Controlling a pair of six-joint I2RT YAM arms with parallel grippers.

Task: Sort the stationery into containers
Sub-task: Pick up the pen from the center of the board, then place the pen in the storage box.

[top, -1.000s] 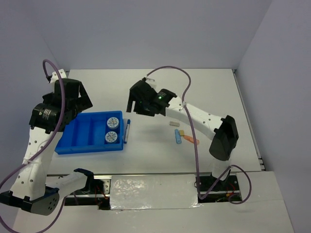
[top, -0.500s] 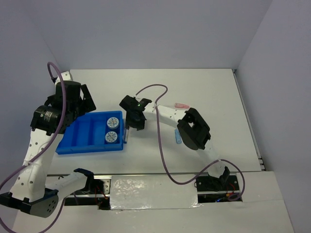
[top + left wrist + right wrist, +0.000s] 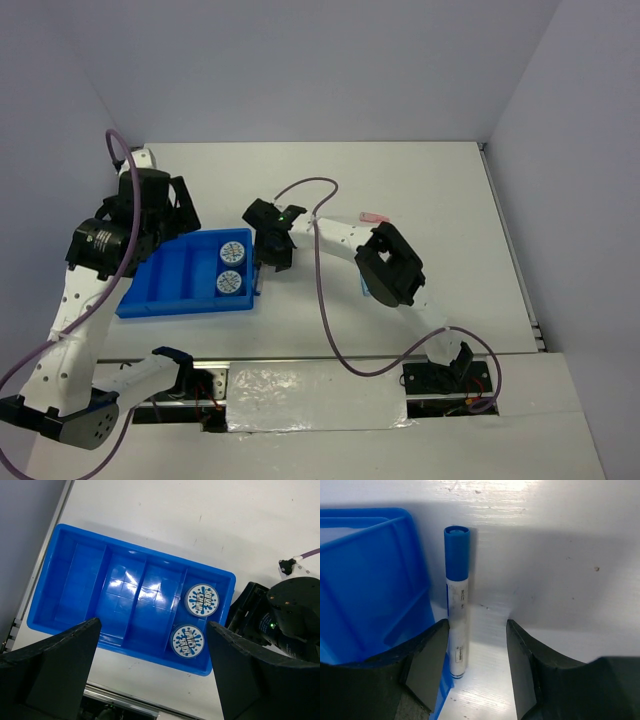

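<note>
Beside the tray's (image 3: pixel 165 285) right wall: right arm (image 3: pixel 340 238) has dropped onto the pen (image 3: pixel 456 625).
Left jaws hang wide and empty over the tray; right jaws, narrowed halfway, straddle the pen on the counter (image 3: pixel 450 200), not yet clamping.

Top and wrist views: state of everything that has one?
Bright blue divided plastic tray, one end compartment filled, rest empty.
Two round blue-and-white tins, lying flat in that compartment.
White pen with blue cap, capped, on table beside tray.
Pink stick, loose on table.
Left gripper, open, empty, above tray.
Right gripper, open, straddling pen.
</note>
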